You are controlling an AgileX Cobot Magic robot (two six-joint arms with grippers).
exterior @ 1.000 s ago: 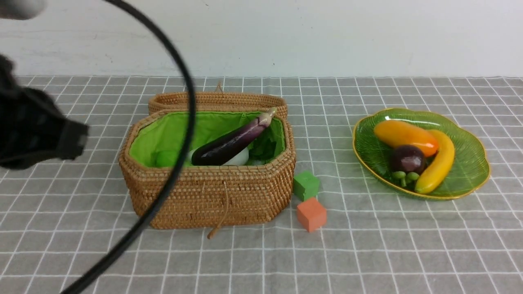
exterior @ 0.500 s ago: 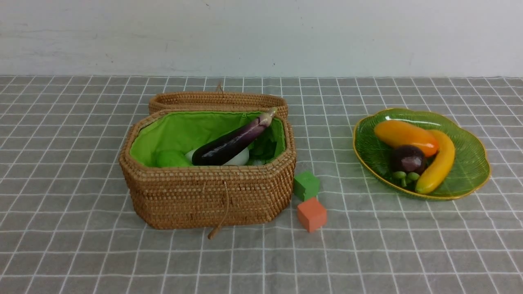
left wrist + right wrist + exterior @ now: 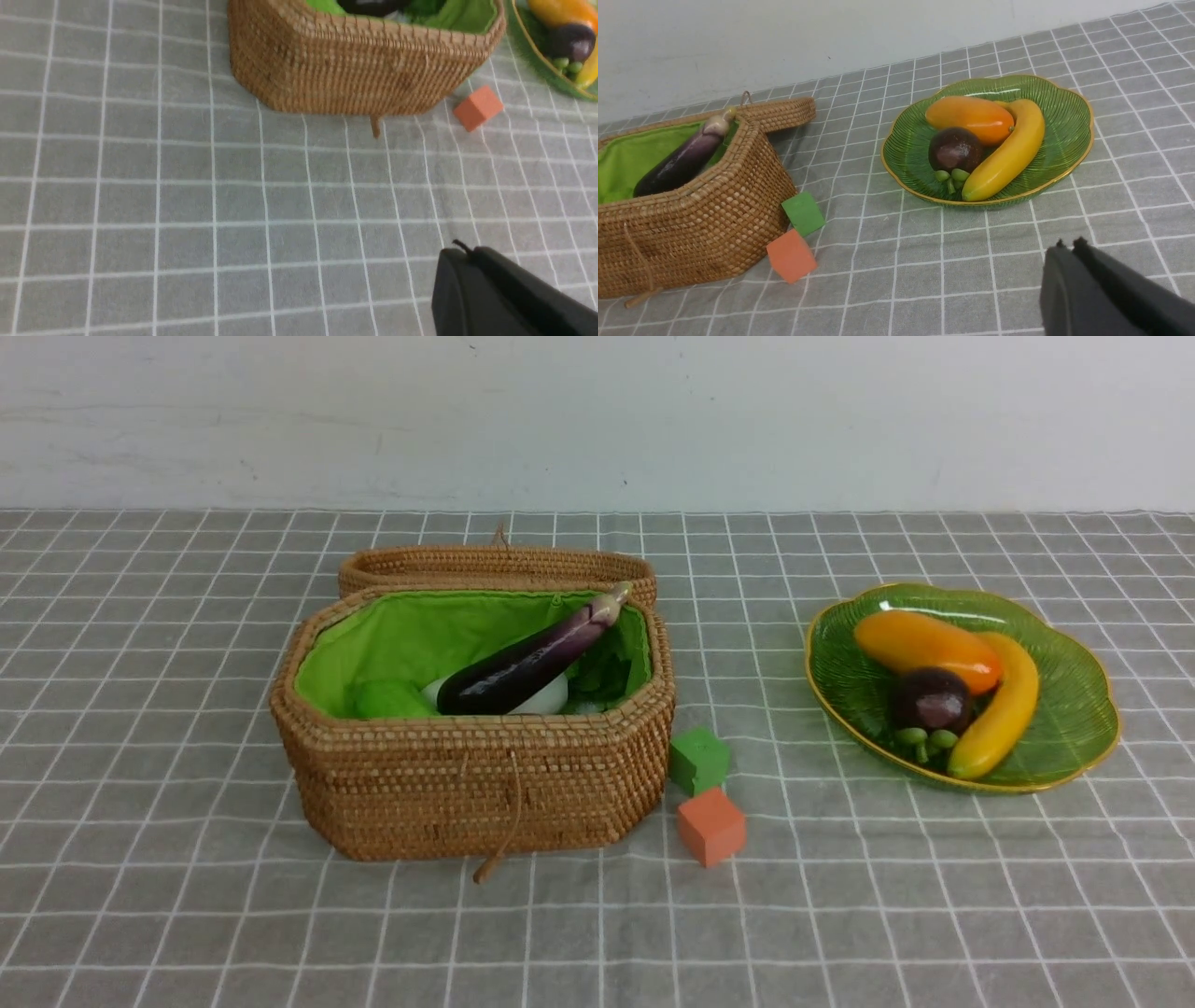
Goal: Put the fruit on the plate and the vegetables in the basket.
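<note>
Purple eggplant (image 3: 525,663) lies in the basket (image 3: 471,784) mid-cloth; banana (image 3: 1004,707) on the plate (image 3: 1074,728) near the right edge. Sorting looks done. Left gripper (image 3: 460,249) and right gripper (image 3: 1066,246) are clenched, empty.

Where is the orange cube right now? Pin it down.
In the front view the orange cube sits on the tablecloth just off the basket's right front corner, directly in front of the green cube, left of the plate.

Open cloth lies between basket (image 3: 471,784) and plate (image 3: 962,686), except two cubes (image 3: 705,793) beside the basket.
</note>
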